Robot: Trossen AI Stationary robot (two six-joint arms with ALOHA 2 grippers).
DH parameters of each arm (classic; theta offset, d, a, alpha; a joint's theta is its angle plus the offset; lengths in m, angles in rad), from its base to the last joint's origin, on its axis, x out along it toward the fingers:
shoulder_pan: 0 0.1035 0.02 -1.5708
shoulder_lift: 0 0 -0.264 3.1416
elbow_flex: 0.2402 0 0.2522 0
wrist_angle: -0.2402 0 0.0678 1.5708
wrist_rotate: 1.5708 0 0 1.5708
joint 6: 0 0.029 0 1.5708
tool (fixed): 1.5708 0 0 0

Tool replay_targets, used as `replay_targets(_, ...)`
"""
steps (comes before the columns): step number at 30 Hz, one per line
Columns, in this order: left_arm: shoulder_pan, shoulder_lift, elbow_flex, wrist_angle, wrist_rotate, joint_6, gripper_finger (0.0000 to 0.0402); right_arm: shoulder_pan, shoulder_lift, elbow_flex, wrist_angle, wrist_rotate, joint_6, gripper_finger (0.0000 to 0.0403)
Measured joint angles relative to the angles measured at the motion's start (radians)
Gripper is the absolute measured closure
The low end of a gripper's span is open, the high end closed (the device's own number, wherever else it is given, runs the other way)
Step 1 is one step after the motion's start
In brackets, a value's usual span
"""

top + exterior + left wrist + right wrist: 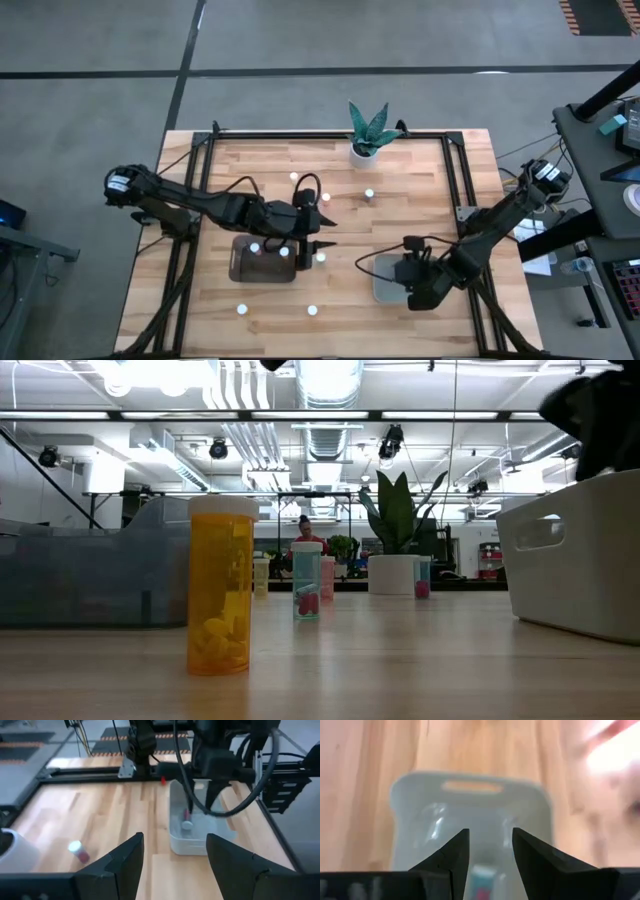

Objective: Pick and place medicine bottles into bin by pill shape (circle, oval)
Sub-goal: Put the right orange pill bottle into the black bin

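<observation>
Evidently caught the right gripper (490,837) poised directly above the pale bin (382,288), jaws parted with nothing between the tips: released, judging by both wrist views. Spotted one bottle (186,820) lying inside that bin, just beside and below the fingers, pink contents showing. Took the height over the bin as clearance for a drop rather than a reach. Could not tell pill shape from any view.

Found the left gripper (175,840) hovering at the right-hand edge of the dark bin (245,268), jaws half open and empty. Counted two white caps (254,248) inside the dark bin, another cap (320,258) on the worktop (420,180) just outside its rim, under the left gripper. Judged that nearest bottle the likely next pick, hence the open jaws, though still held high.

Noted more bottles standing loose: two (241,309) along the near edge, well apart, and three (368,194) toward the far side near the plant (370,135). Read the split of bins, one per arm, as sorting by side, each arm keeping to its own half to avoid crossing. Reckoned the task partly done, with several bottles left out.
</observation>
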Motion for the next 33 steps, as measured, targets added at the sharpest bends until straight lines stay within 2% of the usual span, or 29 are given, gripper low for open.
replay_targets(7,-0.035,0.02,0.002,-0.075,0.001,-0.116,0.0203,-0.008,-0.001,-0.002,0.112,0.137,-0.214,0.0268)
replay_targets(13,-0.092,0.048,0.007,-0.191,0.047,-0.286,0.0203,-0.038,-0.004,-0.005,0.236,0.145,-0.358,0.0269)
replay_targets(20,-0.214,0.104,0.041,-0.217,0.08,-0.41,0.0203,-0.066,-0.004,-0.008,0.386,0.144,-0.503,0.0271)
replay_targets(27,-0.302,0.216,0.123,-0.225,0.049,-0.464,0.0203,-0.071,-0.004,-0.01,0.427,0.133,-0.528,0.0271)
replay_targets(33,-0.348,0.345,0.238,-0.407,0.042,-0.464,0.0203,-0.071,-0.004,-0.011,0.429,0.132,-0.472,0.0271)
